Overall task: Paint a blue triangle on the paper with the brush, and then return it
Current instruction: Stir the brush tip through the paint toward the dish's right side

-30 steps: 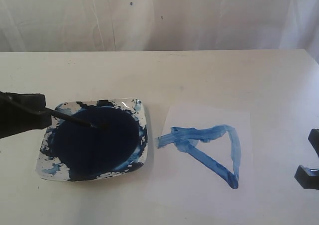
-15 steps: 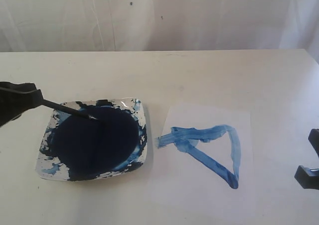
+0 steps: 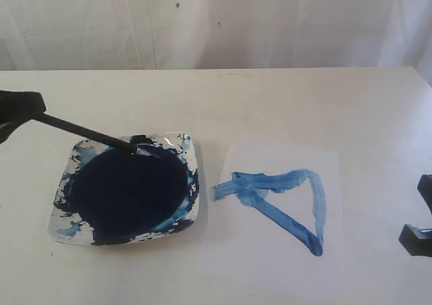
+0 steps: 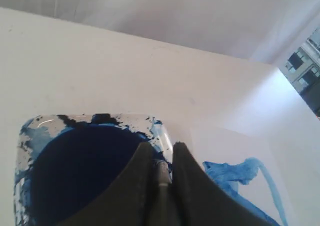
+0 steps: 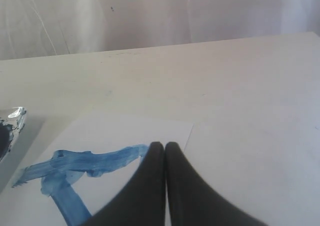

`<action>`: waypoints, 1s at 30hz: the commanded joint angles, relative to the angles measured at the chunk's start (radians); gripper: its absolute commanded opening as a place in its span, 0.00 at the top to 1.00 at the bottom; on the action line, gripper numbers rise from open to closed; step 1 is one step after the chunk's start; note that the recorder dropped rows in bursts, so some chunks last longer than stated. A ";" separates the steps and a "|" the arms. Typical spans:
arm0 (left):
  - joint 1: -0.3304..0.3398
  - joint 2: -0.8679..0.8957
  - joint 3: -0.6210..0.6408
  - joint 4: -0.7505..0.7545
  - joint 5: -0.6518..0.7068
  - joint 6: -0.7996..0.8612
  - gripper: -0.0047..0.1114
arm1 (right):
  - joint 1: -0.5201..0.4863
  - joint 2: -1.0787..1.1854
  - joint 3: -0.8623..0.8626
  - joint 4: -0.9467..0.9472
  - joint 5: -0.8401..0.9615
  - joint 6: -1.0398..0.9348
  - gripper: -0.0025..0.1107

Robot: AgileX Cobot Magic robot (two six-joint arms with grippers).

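The brush slants down from my left gripper at the table's left edge. Its tip lies at the far rim of the paint dish. In the left wrist view the gripper is shut on the brush, with the silvery ferrule showing between the fingers. The paper lies right of the dish and carries the blue triangle, a rough three-stroke outline. My right gripper is shut with nothing in it, well to the right of the paper.
The square dish holds a dark navy paint pool and has blue smears on its rim. A white curtain hangs behind the table. Part of my right gripper shows at the right edge of the exterior view.
My left gripper has drawn back to the left and risen. The brush tip has moved from the middle of the paint pool to the dish's far rim. The right arm has not moved.
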 commanded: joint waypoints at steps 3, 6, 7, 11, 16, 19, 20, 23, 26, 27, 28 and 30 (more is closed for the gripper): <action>0.293 0.042 -0.007 -0.079 0.225 0.003 0.96 | -0.001 -0.006 0.007 0.004 0.002 0.004 0.98; 0.343 0.114 -0.007 -0.245 0.265 0.128 0.96 | -0.001 -0.006 0.007 0.004 0.002 0.004 0.98; 0.350 0.150 -0.007 -0.388 0.291 0.262 0.96 | -0.001 -0.006 0.007 0.004 0.002 0.004 0.98; 0.388 0.244 -0.042 -0.753 0.414 0.659 0.96 | -0.001 -0.006 0.007 0.004 0.002 0.004 0.98; 0.473 0.367 -0.079 -0.790 0.494 0.735 0.96 | -0.001 -0.006 0.007 0.004 0.002 0.004 0.98; 0.539 0.446 -0.090 -0.790 0.597 0.735 0.96 | -0.001 -0.006 0.007 0.004 0.002 0.004 0.98; 0.562 0.475 -0.095 -0.790 0.644 0.735 0.96 | -0.001 -0.006 0.007 0.004 0.002 0.004 0.98; 0.612 0.553 -0.112 -0.762 0.764 0.749 0.96 | -0.001 -0.006 0.007 0.004 0.002 0.004 0.98; 0.642 0.602 -0.134 -0.709 0.750 0.773 0.96 | -0.001 -0.006 0.007 0.004 0.002 0.004 0.98; 0.650 0.615 -0.136 -0.687 0.729 0.771 0.96 | -0.001 -0.006 0.007 0.004 0.002 0.004 0.98; 0.658 0.627 -0.136 -0.673 0.721 0.769 0.96 | -0.001 -0.006 0.007 0.004 0.002 0.004 0.98; 0.672 0.648 -0.136 -0.653 0.717 0.769 0.96 | -0.001 -0.006 0.007 0.004 0.002 0.004 0.98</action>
